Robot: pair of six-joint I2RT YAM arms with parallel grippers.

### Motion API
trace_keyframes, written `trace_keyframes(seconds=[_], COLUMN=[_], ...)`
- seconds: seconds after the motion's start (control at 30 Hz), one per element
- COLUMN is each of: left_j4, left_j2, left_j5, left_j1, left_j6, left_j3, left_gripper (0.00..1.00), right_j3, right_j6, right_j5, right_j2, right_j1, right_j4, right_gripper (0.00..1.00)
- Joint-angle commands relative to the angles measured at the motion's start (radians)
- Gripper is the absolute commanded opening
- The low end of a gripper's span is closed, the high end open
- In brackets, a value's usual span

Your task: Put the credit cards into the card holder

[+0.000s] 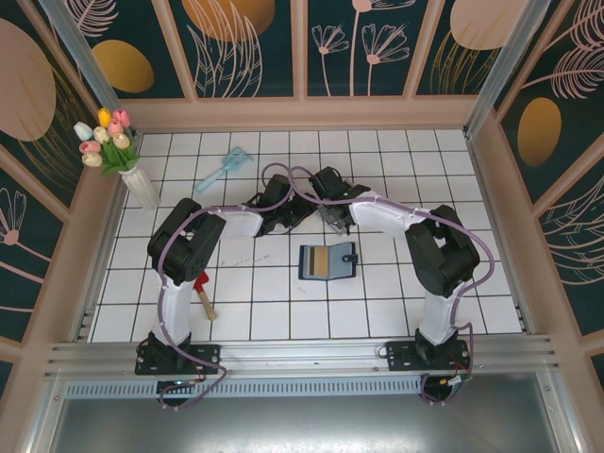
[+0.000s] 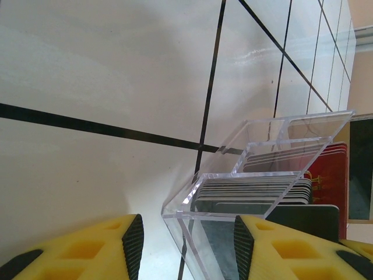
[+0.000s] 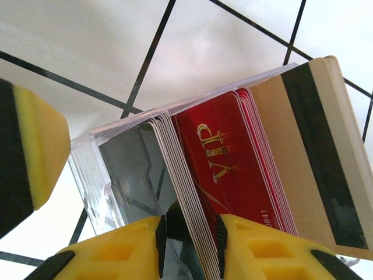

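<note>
**Surroundings.** A white vase of tulips (image 1: pixel 118 151) stands at the far left of the tiled table (image 1: pixel 283 321). A pale blue spatula (image 1: pixel 223 171) lies beyond the arms. A red-headed tool (image 1: pixel 205 294) with a wooden handle lies beside the left arm (image 1: pixel 189 247). The left and right arm (image 1: pixel 436 250) fold inward and meet mid-table, covering what sits beneath them from above.

**Hard to make out.**
- Left gripper (image 2: pixel 187 242): its yellow fingers stand on either side of the rack's near corner. I cannot tell whether they press it.
- Card holder (image 1: pixel 327 261): it lies open flat, just nearer than the grippers. The tan and grey bands inside are too small to identify.

**Containers.**
- Clear rack (image 3: pixel 87 169): holds credit cards (image 3: pixel 227 169) on edge. There is a grey bundle, then red "VIP" ones, then a tan one with a dark stripe.
- Right gripper (image 3: pixel 191 236): its pads are open on either side of the grey bundle's edges.
</note>
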Motion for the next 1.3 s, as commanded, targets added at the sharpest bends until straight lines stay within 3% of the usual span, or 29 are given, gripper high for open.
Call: trace_keyframes(seconds=[0.0, 0.2, 0.33, 0.57, 0.97, 1.27], left_j4=[0.002, 0.002, 0.009, 0.011, 0.018, 0.021], left_j2=[-0.011, -0.011, -0.014, -0.006, 0.002, 0.006], left_j5=[0.005, 0.009, 0.011, 0.022, 0.026, 0.027], left_j1=[0.0, 0.001, 0.001, 0.001, 0.001, 0.0], left_j6=[0.023, 0.025, 0.025, 0.027, 0.024, 0.025], left_j3=[-0.001, 0.002, -0.001, 0.011, 0.006, 0.011], left_gripper=[0.47, 0.47, 0.47, 0.47, 0.48, 0.48], right_j3=[0.041, 0.036, 0.043, 0.046, 0.061, 0.03], right_j6=[-0.015, -0.014, -0.02, -0.01, -0.01, -0.021], right_j5=[0.018, 0.029, -0.08, 0.042, 0.067, 0.106], right_j2=[-0.042, -0.028, -0.033, 0.033, 0.077, -0.022], right_j1=[-0.005, -0.005, -0.003, -0.006, -0.002, 0.012], right_j4=[-0.025, -0.024, -0.035, -0.022, -0.043, 0.009], right_gripper=[0.31, 0.31, 0.37, 0.38, 0.39, 0.35])
